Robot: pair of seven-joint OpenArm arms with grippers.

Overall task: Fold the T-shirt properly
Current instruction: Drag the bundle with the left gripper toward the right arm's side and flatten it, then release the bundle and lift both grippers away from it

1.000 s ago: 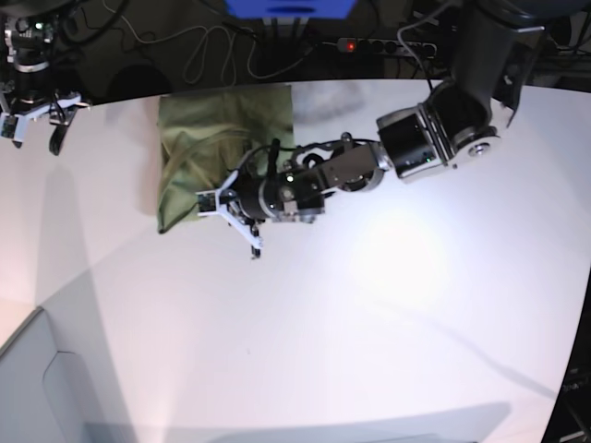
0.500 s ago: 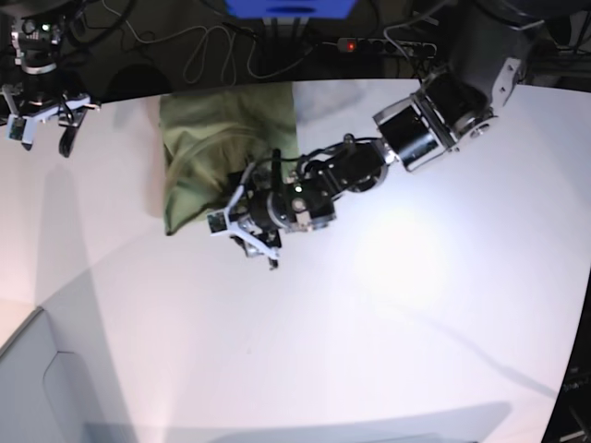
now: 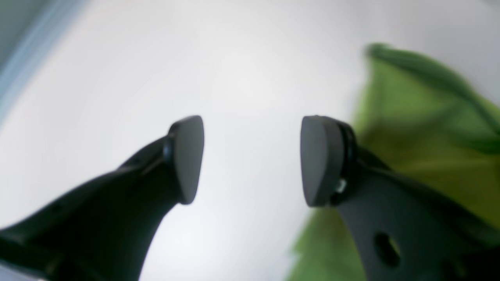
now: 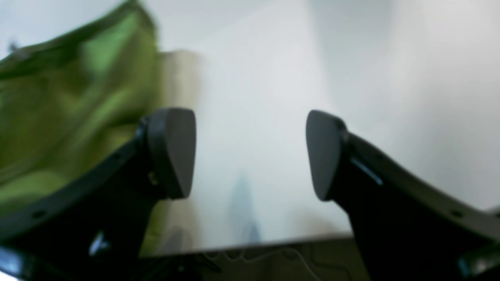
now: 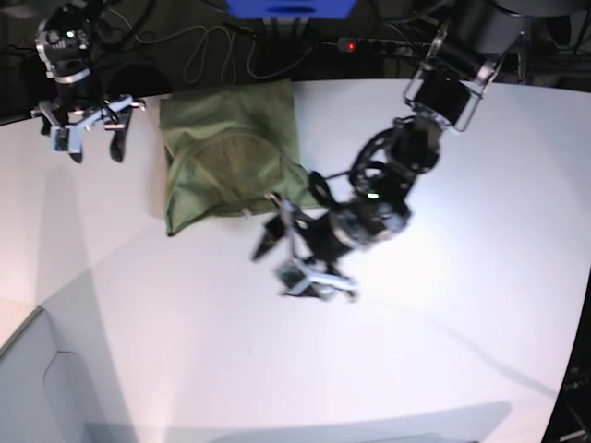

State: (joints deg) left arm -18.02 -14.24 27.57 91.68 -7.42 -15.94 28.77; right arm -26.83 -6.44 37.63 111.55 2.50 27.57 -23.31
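T-shirt folded, far left of table; both grippers wide and empty.

The T-shirt point(image 5: 229, 152) lies folded into a rough rectangle on the white table point(image 5: 443, 305), its long axis running near to far, far edge at the table's far rim and near-left corner pointing toward the near side. The left gripper point(image 5: 294, 257), jaws spread wide, hangs just right of its near edge. The right gripper point(image 5: 85, 138), jaws also wide, stands just left of the shirt.
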